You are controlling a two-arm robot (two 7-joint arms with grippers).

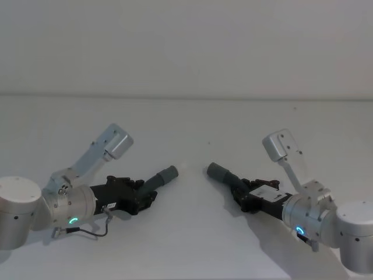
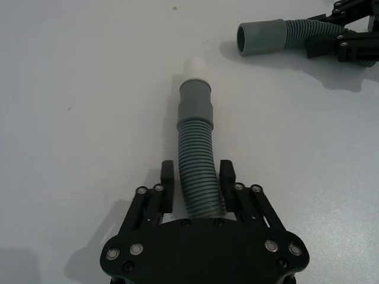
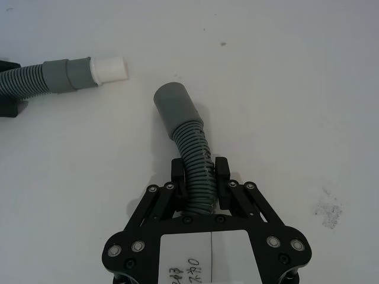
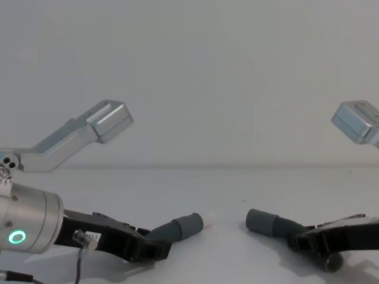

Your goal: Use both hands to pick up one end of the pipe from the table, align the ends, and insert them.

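Apparently left pipe (image 1: 160, 179) and right pipe (image 1: 224, 174) point inward.

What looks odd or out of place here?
Nothing really. Only a faint grey smudge marks the table. The left gripper holds the white-tipped hose, the right gripper the other hose, ends apart.

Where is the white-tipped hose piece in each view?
Head view: white-tipped hose piece left of centre, in the left gripper.
Left wrist view: piece runs out between the jaws.
Right wrist view: piece across from the open-cuffed hose piece.
Chest view: piece low, left of centre.
Shared landmark: the open cuff opposite its tip.
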